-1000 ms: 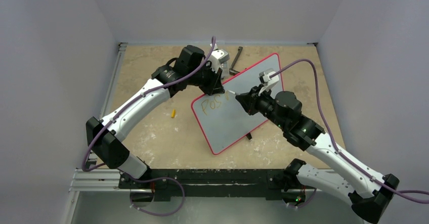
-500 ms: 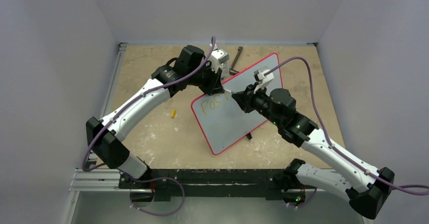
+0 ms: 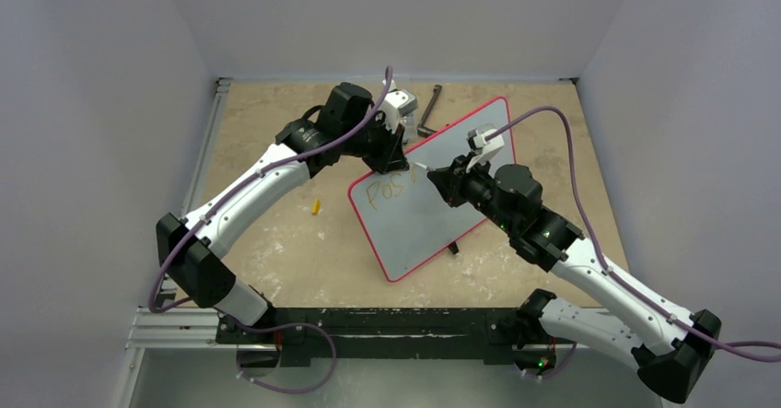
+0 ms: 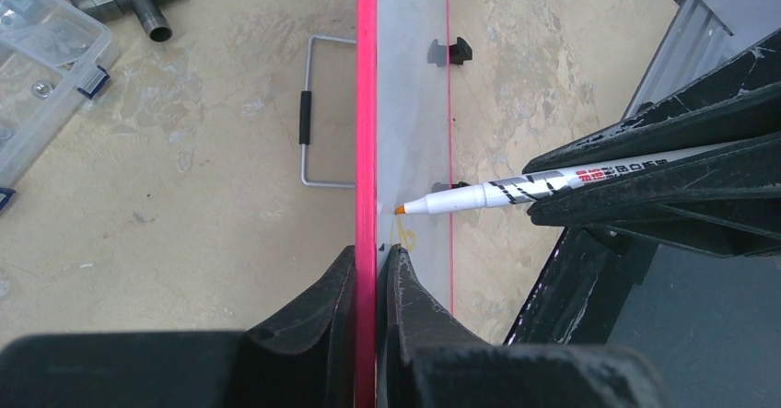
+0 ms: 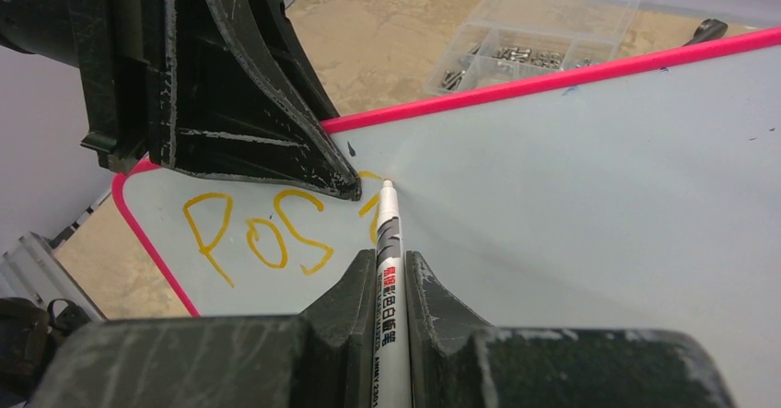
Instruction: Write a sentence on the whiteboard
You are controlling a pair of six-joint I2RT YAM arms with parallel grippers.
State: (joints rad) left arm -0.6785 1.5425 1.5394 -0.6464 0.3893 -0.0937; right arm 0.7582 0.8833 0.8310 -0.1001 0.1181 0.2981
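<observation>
While the left arm had held its place through the last second, the right end effector had slid a little toward it along the board and then eased back out. I read that short out-and-back as one stroke of a letter. It was clamped shut on the white marker. The marker's tip sat at the top of a fresh yellow mark just right of the "s", but I could not tell whether it touched the surface or hovered just off it.

The sentence so far read "Pos" plus that new stroke, which I took for the start of a "1". The whiteboard had not shifted. It stood tilted on the table, held up by the left end effector, whose fingers were pinched tight on the red-pink frame at the board's upper edge, just beside the writing. A small yellow piece, perhaps the marker's cap, lay on the table near the board's lower-left side in the top view.

As I judged it, the writing was at a late stage, with "Pos" down and the last character begun. The unmoved grip on the frame was what let each stroke land on a steady surface.
</observation>
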